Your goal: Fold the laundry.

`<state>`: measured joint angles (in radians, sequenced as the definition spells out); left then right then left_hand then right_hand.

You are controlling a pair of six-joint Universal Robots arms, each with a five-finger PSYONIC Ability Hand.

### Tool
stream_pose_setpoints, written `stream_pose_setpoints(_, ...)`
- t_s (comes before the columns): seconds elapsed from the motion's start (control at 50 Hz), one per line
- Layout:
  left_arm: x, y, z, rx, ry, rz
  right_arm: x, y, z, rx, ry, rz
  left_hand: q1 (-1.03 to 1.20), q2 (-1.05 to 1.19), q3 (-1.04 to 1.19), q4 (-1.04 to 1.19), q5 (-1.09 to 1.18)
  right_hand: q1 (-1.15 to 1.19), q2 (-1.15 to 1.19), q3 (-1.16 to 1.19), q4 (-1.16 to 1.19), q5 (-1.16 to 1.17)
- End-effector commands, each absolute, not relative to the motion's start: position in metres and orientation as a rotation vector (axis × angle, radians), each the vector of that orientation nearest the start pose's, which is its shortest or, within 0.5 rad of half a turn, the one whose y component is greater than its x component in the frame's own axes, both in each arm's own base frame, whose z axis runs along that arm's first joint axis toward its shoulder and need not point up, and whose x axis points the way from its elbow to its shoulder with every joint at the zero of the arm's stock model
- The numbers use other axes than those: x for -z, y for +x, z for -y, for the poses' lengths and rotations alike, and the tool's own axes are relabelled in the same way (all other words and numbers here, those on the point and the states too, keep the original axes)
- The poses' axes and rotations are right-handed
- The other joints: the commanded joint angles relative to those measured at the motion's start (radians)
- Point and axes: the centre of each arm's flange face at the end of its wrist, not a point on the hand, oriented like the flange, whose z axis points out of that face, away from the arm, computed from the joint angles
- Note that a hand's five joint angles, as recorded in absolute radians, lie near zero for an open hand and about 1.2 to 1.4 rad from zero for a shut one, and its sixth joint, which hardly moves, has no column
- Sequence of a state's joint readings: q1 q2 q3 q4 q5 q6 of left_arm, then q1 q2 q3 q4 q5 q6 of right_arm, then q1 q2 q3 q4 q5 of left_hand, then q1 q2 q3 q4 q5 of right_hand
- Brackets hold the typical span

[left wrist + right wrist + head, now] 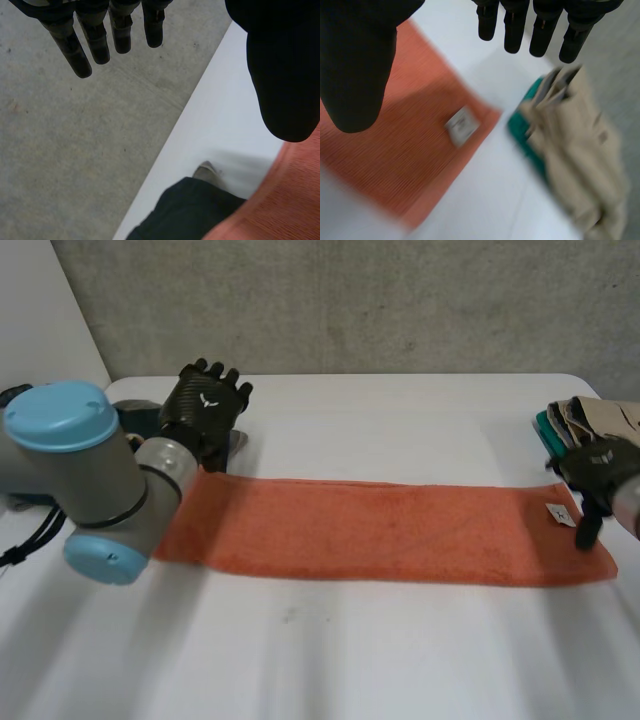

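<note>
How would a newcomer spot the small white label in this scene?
On the white table lies a long orange towel; follow it to the end by the right hand. The label sits near that end's far corner, the sole white patch on orange, unlike the beige-and-green folded pile beside it.

**Table contents**

White table (400, 400): an orange towel (380, 530) lies flat as a long strip across the middle, with a white tag (561, 513) at its right end. A folded stack (600, 417), beige over teal, sits at the right edge. A dark item (190, 210), possibly a garment, lies by the towel's left end.
</note>
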<state>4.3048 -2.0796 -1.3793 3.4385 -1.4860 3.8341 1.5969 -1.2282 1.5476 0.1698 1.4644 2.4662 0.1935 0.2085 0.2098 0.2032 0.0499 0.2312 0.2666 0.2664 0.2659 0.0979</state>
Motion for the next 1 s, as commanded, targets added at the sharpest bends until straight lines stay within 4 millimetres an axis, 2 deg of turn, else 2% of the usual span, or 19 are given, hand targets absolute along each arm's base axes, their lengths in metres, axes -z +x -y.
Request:
stream_pose_setpoints(0.02,-0.199,-0.281,0.313,2.095,1.160,-1.876,-0.157,0.129,0.314,1.689,-1.059,-2.667,-0.019,-0.034,-0.035,-0.029,-0.050,0.188,0.153,0.153,0.153,0.147)
stream_pose_setpoints(0.14,-0.194,-0.284,0.311,2.117,1.159,-1.871,-0.136,0.124,0.321,1.900,-1.101,-2.549,-0.019,-0.034,-0.035,-0.029,-0.050,0.277,0.241,0.241,0.242,0.235)
stream_pose_setpoints(0.2,-0.193,-0.285,0.311,2.116,1.161,-1.872,-0.118,0.124,0.324,1.871,-1.114,-2.567,-0.019,-0.034,-0.035,-0.029,-0.050,0.326,0.291,0.291,0.291,0.285)
stream_pose_setpoints(0.22,-0.194,-0.285,0.311,2.119,1.160,-1.869,-0.116,0.122,0.326,1.868,-1.114,-2.578,-0.019,-0.034,-0.035,-0.029,-0.050,0.515,0.480,0.480,0.481,0.474)
stream_pose_setpoints(0.24,-0.194,-0.285,0.311,2.119,1.160,-1.869,-0.115,0.120,0.329,1.877,-1.118,-2.584,-0.019,-0.034,-0.035,-0.029,-0.050,1.049,1.014,1.014,1.014,1.008)
stream_pose_setpoints(0.26,-0.194,-0.285,0.311,2.119,1.160,-1.869,-0.115,0.119,0.330,1.882,-1.113,-2.590,-0.019,-0.034,-0.035,-0.029,-0.050,1.164,1.128,1.129,1.129,1.123)
stream_pose_setpoints(0.42,-0.200,-0.284,0.306,2.130,1.156,-1.861,-0.145,0.069,0.348,2.071,-0.985,-2.894,-0.019,-0.034,-0.035,-0.029,-0.050,1.165,1.130,1.130,1.130,1.124)
stream_pose_setpoints(0.5,-0.211,-0.280,0.302,2.149,1.139,-1.840,-0.153,0.038,0.354,2.070,-1.165,-3.024,-0.019,-0.034,-0.035,-0.029,-0.050,1.165,1.130,1.130,1.130,1.124)
stream_pose_setpoints(0.56,-0.214,-0.278,0.300,2.154,1.132,-1.834,-0.159,0.032,0.359,2.111,-1.260,-3.026,-0.019,-0.034,-0.035,-0.029,-0.050,1.165,1.130,1.130,1.130,1.124)
stream_pose_setpoints(0.6,-0.219,-0.276,0.299,2.164,1.122,-1.825,-0.168,0.050,0.364,2.230,-1.387,-2.883,-0.019,-0.034,-0.035,-0.029,-0.050,1.165,1.130,1.130,1.130,1.124)
stream_pose_setpoints(0.64,-0.221,-0.275,0.298,2.169,1.117,-1.819,-0.178,0.080,0.364,2.344,-1.482,-2.682,-0.019,-0.034,-0.035,-0.029,-0.050,1.165,1.130,1.130,1.130,1.124)
stream_pose_setpoints(0.66,-0.222,-0.275,0.298,2.170,1.114,-1.818,-0.188,0.120,0.359,2.451,-1.583,-2.428,-0.019,-0.034,-0.035,-0.029,-0.050,1.165,1.130,1.130,1.130,1.124)
stream_pose_setpoints(0.72,-0.225,-0.274,0.297,2.176,1.108,-1.813,-0.201,0.174,0.347,2.580,-1.678,-2.053,-0.019,-0.034,-0.035,-0.029,-0.050,1.165,1.130,1.130,1.130,1.124)
stream_pose_setpoints(0.74,-0.226,-0.274,0.296,2.177,1.108,-1.811,-0.206,0.206,0.335,2.622,-1.714,-1.840,-0.019,-0.034,-0.035,-0.029,-0.050,1.165,1.130,1.130,1.130,1.124)
stream_pose_setpoints(0.8,-0.232,-0.273,0.294,2.197,1.092,-1.801,-0.210,0.251,0.312,2.651,-1.762,-1.534,-0.019,-0.034,-0.035,-0.029,-0.050,1.165,1.130,1.130,1.130,1.124)
stream_pose_setpoints(0.82,-0.234,-0.273,0.294,2.202,1.088,-1.801,-0.212,0.282,0.295,2.650,-1.781,-1.336,-0.019,-0.034,-0.035,-0.029,-0.050,1.165,1.130,1.130,1.130,1.124)
stream_pose_setpoints(0.88,-0.236,-0.273,0.293,2.216,1.074,-1.812,-0.191,0.328,0.264,2.530,-1.836,-1.132,-0.019,-0.034,-0.035,-0.029,-0.050,1.165,1.130,1.130,1.130,1.124)
stream_pose_setpoints(0.9,-0.236,-0.274,0.292,2.217,1.072,-1.815,-0.173,0.356,0.238,2.425,-1.874,-1.025,-0.019,-0.034,-0.035,-0.029,-0.050,1.165,1.130,1.130,1.130,1.124)
stream_pose_setpoints(1.0,-0.234,-0.272,0.290,2.226,1.055,-1.855,-0.133,0.397,0.177,2.164,-1.953,-0.886,-0.019,-0.034,-0.035,-0.029,-0.050,1.165,1.130,1.130,1.130,1.124)
